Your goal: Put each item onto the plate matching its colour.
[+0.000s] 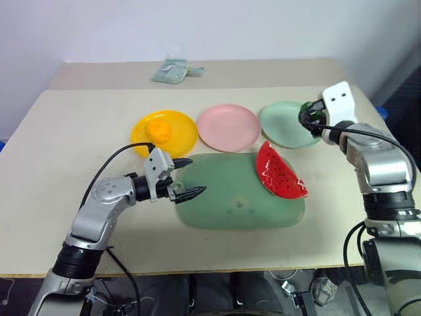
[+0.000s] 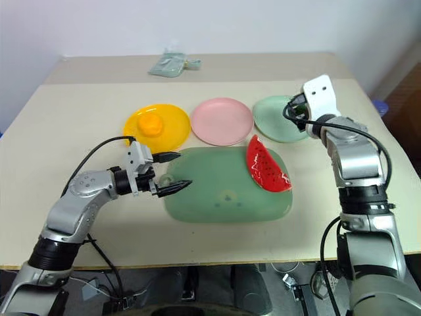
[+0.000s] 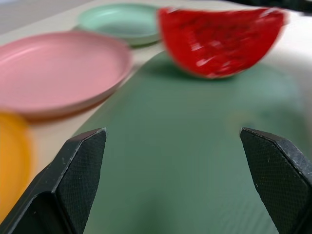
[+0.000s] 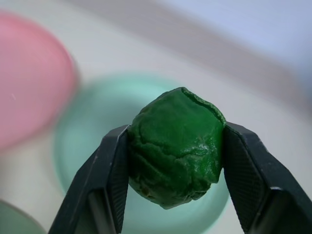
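Observation:
My right gripper (image 1: 308,117) is shut on the bumpy dark-green vegetable (image 4: 175,146) and holds it above the right rim of the mint green plate (image 1: 284,125). The round orange fruit (image 1: 158,130) rests on the yellow plate (image 1: 176,128). Between those two plates the pink plate (image 1: 229,127) lies bare. A red watermelon wedge (image 1: 279,172) with black seeds leans on the right end of the large green mat (image 1: 230,197). My left gripper (image 1: 187,176) is open over the mat's left edge, pointing toward the wedge, with nothing between its fingers.
A small pale-green pouch (image 1: 172,71) lies at the far side of the beige table (image 1: 66,151). A black cable (image 1: 112,161) loops above my left forearm. The table's front edge runs close below the mat.

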